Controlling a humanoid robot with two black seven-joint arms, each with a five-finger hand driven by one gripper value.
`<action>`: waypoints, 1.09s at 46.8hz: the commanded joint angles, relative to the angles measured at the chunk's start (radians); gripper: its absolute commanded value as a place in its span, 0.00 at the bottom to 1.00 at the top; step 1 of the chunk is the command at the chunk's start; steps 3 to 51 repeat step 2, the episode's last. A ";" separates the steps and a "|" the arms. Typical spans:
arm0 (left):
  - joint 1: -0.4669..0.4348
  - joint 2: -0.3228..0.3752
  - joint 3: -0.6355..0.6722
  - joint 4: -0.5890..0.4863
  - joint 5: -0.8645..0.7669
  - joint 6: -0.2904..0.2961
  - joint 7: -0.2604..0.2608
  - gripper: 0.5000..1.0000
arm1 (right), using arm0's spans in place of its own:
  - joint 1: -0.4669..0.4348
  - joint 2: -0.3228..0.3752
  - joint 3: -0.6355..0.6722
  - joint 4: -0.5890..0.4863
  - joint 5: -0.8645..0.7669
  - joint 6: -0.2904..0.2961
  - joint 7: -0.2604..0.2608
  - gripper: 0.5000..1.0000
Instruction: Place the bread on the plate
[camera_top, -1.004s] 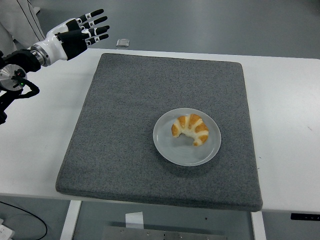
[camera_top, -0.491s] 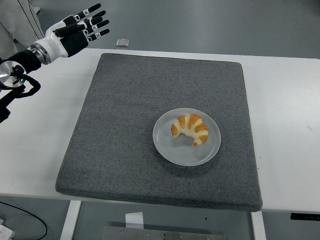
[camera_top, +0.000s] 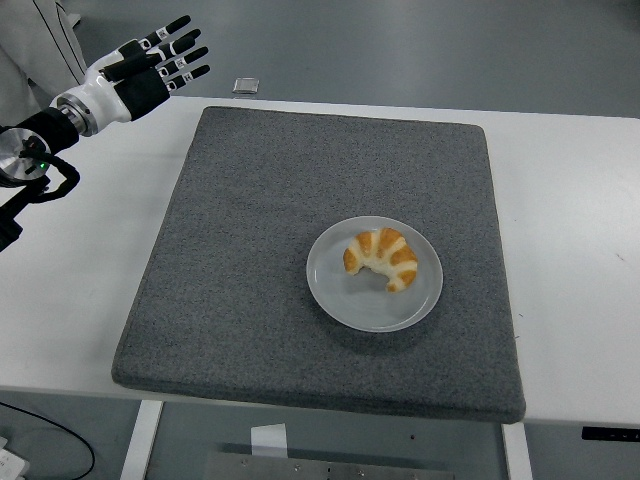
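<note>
While the golden-brown curved bread roll with pale stripes (camera_top: 381, 258) lies on the round pale grey plate (camera_top: 330, 290), nothing is touching it. The bread sits a little toward the far side of the plate, with its two ends pointing toward the near side. The plate rests on the big dark grey fuzzy mat (camera_top: 250, 220), right of the mat's middle and closer to its near edge than its far edge. The mat covers most of the white worktop (camera_top: 80, 270), and bare white shows on the left and on the right. The left black and white robot hand (camera_top: 140, 70) is up at the far left corner, well apart from the plate and the bread. Its fingers (camera_top: 175, 24) are spread wide and straight, pointing to the right and away, and it holds nothing. Its black arm comes in from the left edge. A small flat silver thing (camera_top: 246, 85) lies just past the far edge of the worktop, near the fingertips. A bit of white cloth (camera_top: 35, 45) shows in the far left corner.
</note>
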 joint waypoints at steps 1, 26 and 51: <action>0.000 -0.014 0.000 0.020 0.000 -0.001 0.013 1.00 | 0.000 0.000 0.000 0.001 0.000 0.001 -0.001 0.86; 0.000 -0.016 -0.001 0.022 0.000 -0.001 0.015 1.00 | 0.000 0.000 0.000 -0.001 0.000 0.001 -0.001 0.86; 0.000 -0.016 -0.001 0.022 0.000 -0.001 0.015 1.00 | 0.000 0.000 0.000 -0.001 0.000 0.001 -0.001 0.86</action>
